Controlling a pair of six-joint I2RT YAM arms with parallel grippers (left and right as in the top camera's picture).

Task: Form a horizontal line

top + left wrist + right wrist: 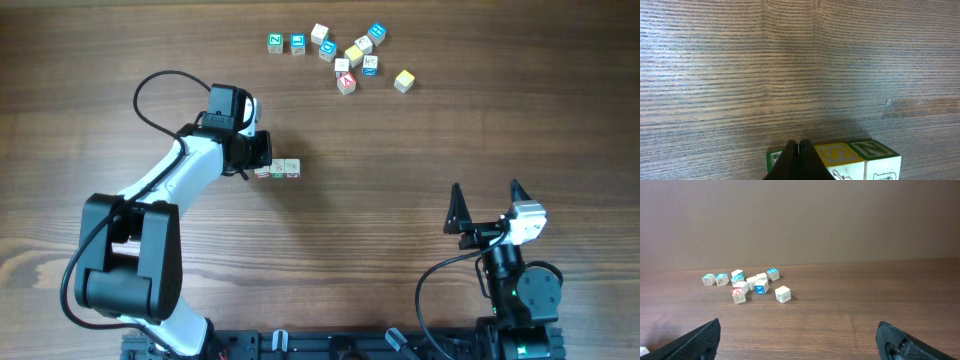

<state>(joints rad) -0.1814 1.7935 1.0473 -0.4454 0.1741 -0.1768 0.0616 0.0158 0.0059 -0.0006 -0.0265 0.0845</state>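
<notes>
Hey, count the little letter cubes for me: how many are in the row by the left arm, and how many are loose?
Cubes in the row: 3
Loose cubes: 11
Total: 14

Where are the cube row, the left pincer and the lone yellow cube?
cube row (279, 169), overhead view, top of its middle cube.
left pincer (799, 146), left wrist view, seam between shut fingertips.
lone yellow cube (403, 80), overhead view, top face.
</notes>
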